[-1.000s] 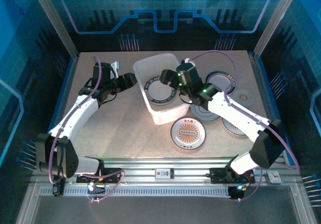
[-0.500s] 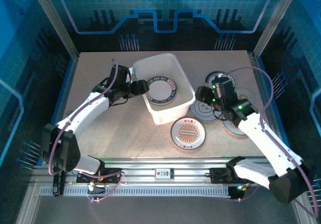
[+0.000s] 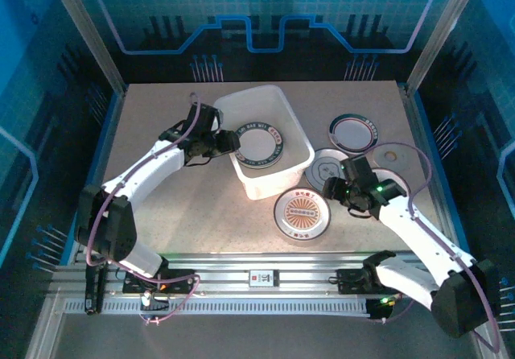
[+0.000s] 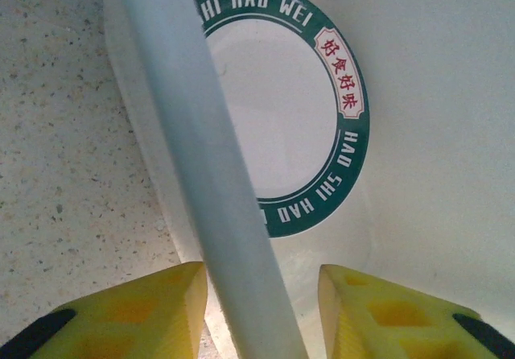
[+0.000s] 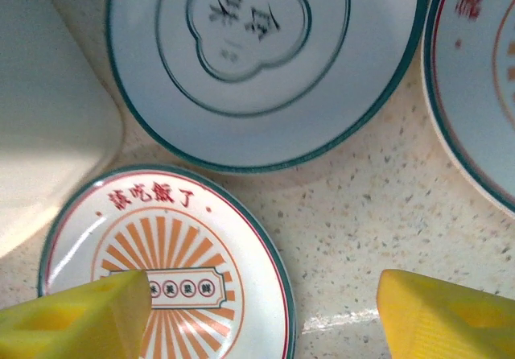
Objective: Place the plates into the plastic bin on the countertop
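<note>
The translucent white plastic bin stands mid-countertop with one green-rimmed lettered plate flat inside. My left gripper straddles the bin's left wall. Its jaws are open, the left finger close against the wall and the right finger apart from it. My right gripper hovers open over the right edge of the orange-sunburst plate, one finger above the plate, the other above bare countertop. A grey plate lies just beyond it.
A dark-rimmed plate lies at the back right, with a thin pale disc near it. Another red-lettered plate sits right of the grey one. The bin's rounded corner is close on the right gripper's left.
The right arm has pulled away from above the bin and swung down to the plates at the front right. The left gripper has moved onto the bin's left wall, its jaws narrowing.
</note>
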You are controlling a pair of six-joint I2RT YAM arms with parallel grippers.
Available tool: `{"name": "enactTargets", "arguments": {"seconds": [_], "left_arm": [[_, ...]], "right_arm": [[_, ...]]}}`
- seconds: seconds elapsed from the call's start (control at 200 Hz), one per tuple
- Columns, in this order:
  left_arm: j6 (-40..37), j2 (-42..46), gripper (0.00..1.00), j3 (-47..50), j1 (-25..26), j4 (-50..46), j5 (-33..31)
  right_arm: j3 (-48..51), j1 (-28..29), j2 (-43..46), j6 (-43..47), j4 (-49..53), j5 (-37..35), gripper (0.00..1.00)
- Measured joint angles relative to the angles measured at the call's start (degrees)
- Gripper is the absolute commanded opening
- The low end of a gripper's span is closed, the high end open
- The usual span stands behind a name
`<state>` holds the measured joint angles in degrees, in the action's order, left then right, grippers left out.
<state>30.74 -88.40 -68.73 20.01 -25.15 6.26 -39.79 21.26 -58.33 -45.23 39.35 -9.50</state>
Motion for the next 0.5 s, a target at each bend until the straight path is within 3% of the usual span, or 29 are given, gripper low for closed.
{"name": "enactTargets", "arguments": {"seconds": [0.27,0.5], "left_arm": [[0.9,-0.59,0.24,-0.61,0.02,0.09,-0.04],[1.51,-0.04,0.19,-0.33,-1.49,-0.02,-0.46]], "right_arm": [[5.88,0.0,-2.84,-2.38,-3.21,2.64,0.74],[9.84,0.11,-3.21,-3.87,-7.3,4.04,0.68]]}}
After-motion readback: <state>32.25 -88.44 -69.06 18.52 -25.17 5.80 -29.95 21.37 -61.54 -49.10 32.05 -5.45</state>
